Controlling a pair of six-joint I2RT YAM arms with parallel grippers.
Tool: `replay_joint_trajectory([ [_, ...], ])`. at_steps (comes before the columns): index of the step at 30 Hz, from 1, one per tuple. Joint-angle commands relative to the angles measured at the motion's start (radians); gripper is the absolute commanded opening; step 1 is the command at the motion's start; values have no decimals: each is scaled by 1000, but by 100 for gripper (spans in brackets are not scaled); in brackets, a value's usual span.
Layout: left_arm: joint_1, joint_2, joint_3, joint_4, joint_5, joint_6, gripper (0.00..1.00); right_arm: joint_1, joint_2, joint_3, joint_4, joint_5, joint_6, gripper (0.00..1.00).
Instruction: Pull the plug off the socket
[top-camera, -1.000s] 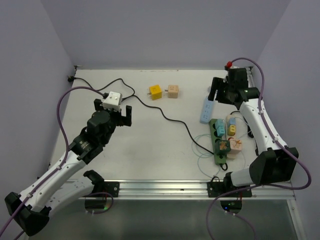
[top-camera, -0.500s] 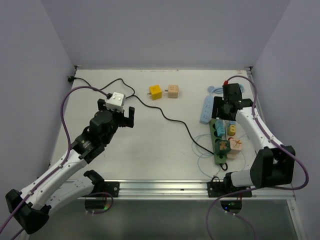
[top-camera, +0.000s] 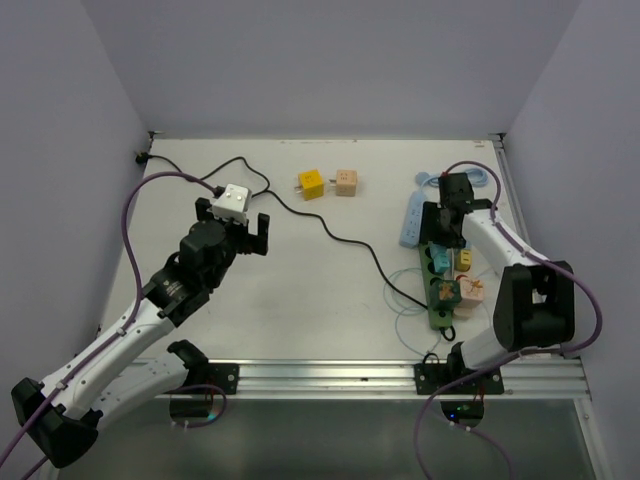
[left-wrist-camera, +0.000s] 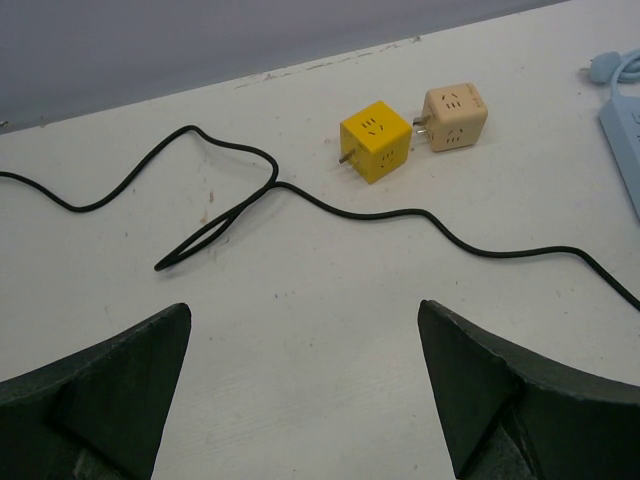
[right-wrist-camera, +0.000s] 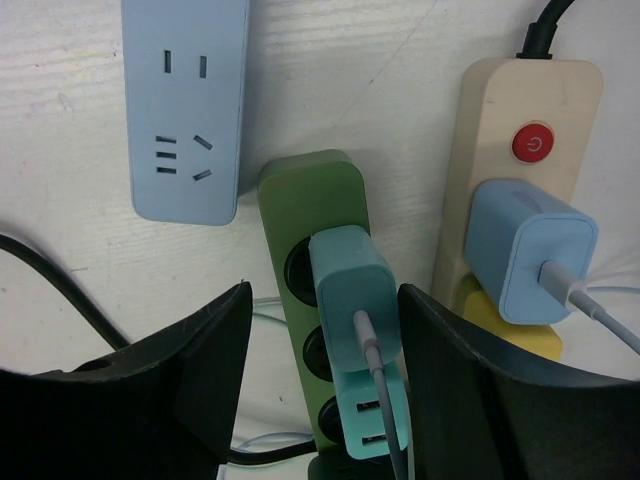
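Observation:
The dark green power strip (right-wrist-camera: 305, 215) lies at the right of the table, also in the top view (top-camera: 437, 290). A teal plug (right-wrist-camera: 355, 295) with a grey cable sits in it; a second teal block (right-wrist-camera: 375, 425) with USB ports sits just below. My right gripper (right-wrist-camera: 325, 380) is open, its fingers (right-wrist-camera: 200, 370) on either side of the teal plug, the right one close against it. In the top view the right gripper (top-camera: 445, 232) hangs over the strip's far end. My left gripper (top-camera: 245, 232) is open and empty over bare table at the left.
A light blue strip (right-wrist-camera: 185, 105) lies left of the green one. A beige strip (right-wrist-camera: 525, 150) with a red button and a blue plug (right-wrist-camera: 525, 250) lies right. Yellow (left-wrist-camera: 375, 140) and beige (left-wrist-camera: 455, 115) cubes and a black cable (left-wrist-camera: 300, 195) lie mid-table. A pink cube and a dark green one sit near the strip.
My right gripper has come from the far right corner toward me and down over the green strip's far end. The left arm has barely moved.

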Motion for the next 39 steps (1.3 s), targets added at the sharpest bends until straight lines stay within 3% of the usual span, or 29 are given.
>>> replay_joint_trajectory([
  [1,-4,-2,16,28,3,-14,100,-5,24,1,54,-28,1,63],
  [12,-4,0,14,28,3,-12,100,-9,61,7,38,-31,-1,43],
  [21,-4,6,14,26,3,-9,100,-9,80,23,9,-33,-7,40],
  [26,-4,8,16,29,58,-21,100,-6,83,42,-9,-24,-4,20],
  [29,-4,21,20,32,88,-37,100,-5,37,46,-5,-48,5,8],
  [36,5,141,132,-61,182,-116,100,9,-103,44,-3,-86,1,4],
  [39,5,153,129,-22,236,-170,100,24,-166,49,5,-103,4,1],
])
